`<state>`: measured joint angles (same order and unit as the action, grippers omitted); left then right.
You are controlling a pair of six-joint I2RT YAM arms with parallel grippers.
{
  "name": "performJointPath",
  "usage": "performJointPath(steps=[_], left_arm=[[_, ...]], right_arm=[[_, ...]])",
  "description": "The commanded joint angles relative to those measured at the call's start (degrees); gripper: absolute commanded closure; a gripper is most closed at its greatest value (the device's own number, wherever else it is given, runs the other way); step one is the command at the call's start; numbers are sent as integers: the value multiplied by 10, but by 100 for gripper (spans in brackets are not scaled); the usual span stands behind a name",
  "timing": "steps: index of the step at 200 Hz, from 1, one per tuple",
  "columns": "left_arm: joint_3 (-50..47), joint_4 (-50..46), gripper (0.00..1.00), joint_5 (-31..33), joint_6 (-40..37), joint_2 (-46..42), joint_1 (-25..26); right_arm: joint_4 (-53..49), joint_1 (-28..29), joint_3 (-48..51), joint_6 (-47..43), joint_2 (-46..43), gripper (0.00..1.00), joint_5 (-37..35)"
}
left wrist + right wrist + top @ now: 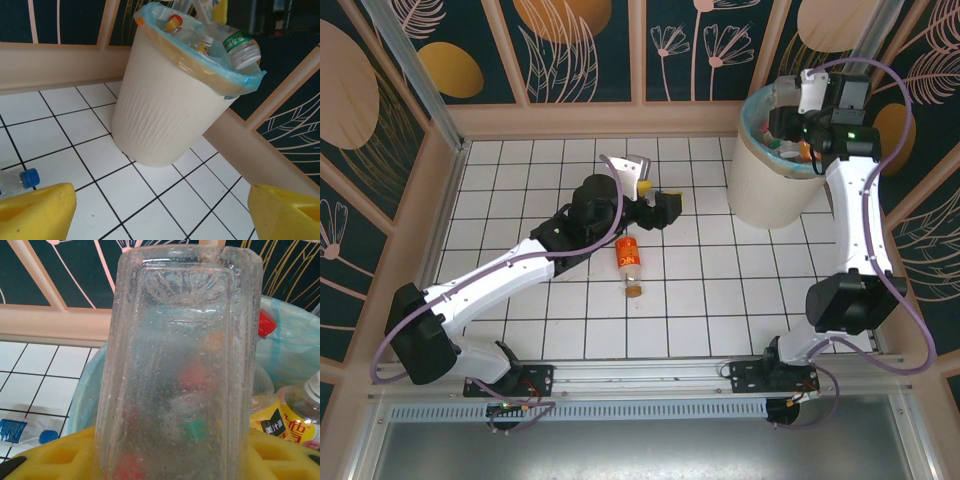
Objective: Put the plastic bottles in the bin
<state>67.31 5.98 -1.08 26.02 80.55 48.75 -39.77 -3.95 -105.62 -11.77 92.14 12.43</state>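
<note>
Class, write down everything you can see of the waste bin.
The bin is round, cream-white, plastic-looking, with faintly rippled walls tapering downward. A turquoise bag folds over its rim. It stands upright on the tiled table in the far right corner, holding several bottles. The right claw holds a clear bottle above it.

Mouth of the bin (160,115): heaped with bottles (240,47) to the rim; right gripper (175,462) clamps a clear bottle (180,340) upright over it
Left gripper (160,220) to bin: jaws wide, bare tiles (150,200) between
Left flank: blue-capped bottle (22,179) lying near
Mid floor: orange-labelled bottle (630,262) beside the left forearm (510,265)
Behind bin: gap to the wall (50,65) looks narrow, hard to judge
</note>
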Motion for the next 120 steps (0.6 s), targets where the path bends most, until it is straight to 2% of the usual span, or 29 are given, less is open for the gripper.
performJointPath(steps=[1, 7, 19, 32, 70, 120], left_arm=[[11, 20, 11, -8, 11, 6, -1], [11, 20, 11, -7, 11, 5, -1], [9, 18, 11, -6, 12, 3, -2], [4, 18, 11, -3, 13, -2, -2], [-18, 24, 11, 8, 16, -18, -2], [-29, 30, 11, 7, 12, -23, -2]], right_arm=[[1, -12, -21, -17, 19, 57, 15], [0, -12, -24, -15, 25, 52, 6], [-1, -11, -28, -9, 31, 34, -13], [5, -11, -25, -3, 31, 28, -25], [15, -10, -14, 1, 26, 28, -20], [27, -3, 32, 28, 39, 43, -3]])
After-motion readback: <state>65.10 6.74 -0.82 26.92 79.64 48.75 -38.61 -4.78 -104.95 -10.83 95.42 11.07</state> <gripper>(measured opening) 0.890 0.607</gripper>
